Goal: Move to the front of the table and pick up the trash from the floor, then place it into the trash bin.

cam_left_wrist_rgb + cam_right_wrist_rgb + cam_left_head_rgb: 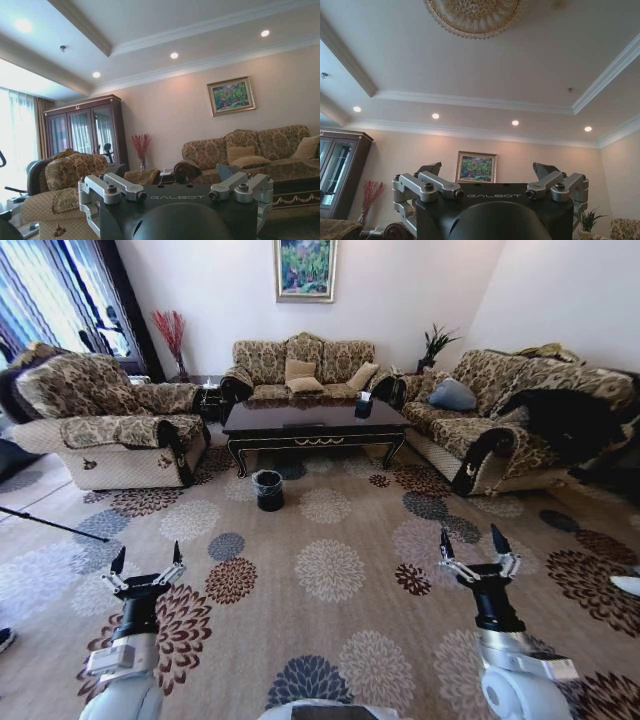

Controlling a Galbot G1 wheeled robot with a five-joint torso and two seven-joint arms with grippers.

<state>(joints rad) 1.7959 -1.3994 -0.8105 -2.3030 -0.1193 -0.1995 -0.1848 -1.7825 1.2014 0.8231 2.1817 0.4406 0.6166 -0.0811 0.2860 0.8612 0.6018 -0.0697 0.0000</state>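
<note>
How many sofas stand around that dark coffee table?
3. One sofa sits on the robot's left of the table, one behind it against the far wall, and one on the right. Others may lie outside the picture.

Dark glossy table (315,420) with gold scrollwork, black trash bin (267,490), beige floral carpet (330,570)

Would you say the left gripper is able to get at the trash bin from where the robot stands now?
Probably not: the trash bin stands far off by the table, with open carpet between, while the left gripper hangs open near the robot.
</note>
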